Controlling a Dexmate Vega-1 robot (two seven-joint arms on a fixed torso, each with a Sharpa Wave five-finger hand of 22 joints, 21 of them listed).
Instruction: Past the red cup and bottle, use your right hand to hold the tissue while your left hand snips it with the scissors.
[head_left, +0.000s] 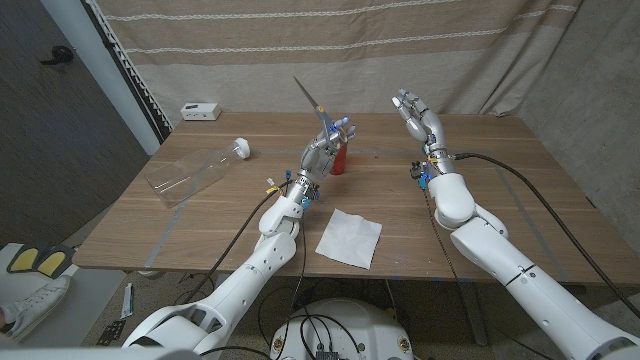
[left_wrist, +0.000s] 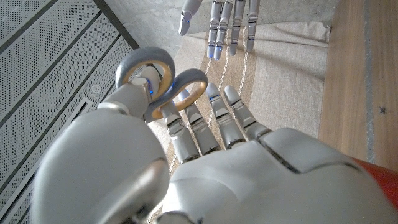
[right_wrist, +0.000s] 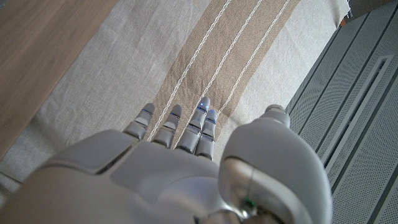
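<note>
My left hand (head_left: 322, 148) is raised over the middle of the table and holds the scissors (head_left: 310, 100), blades pointing up and away. Their grey loop handles (left_wrist: 163, 79) sit around the digits of that hand (left_wrist: 224, 162). The red cup (head_left: 341, 161) stands right behind it, partly hidden. A clear bottle (head_left: 192, 173) with a white cap lies on its side at the table's left. The white tissue (head_left: 349, 237) lies flat near the front edge, touched by neither hand. My right hand (head_left: 417, 113) is lifted at the back right, fingers (right_wrist: 186, 127) straight, apart and holding nothing.
A small white box (head_left: 201, 111) sits at the table's far left corner. A striped curtain (head_left: 330, 50) hangs close behind the table. Black cables (head_left: 520, 180) run along my right arm. A shoe lies on the floor at the left (head_left: 30, 295).
</note>
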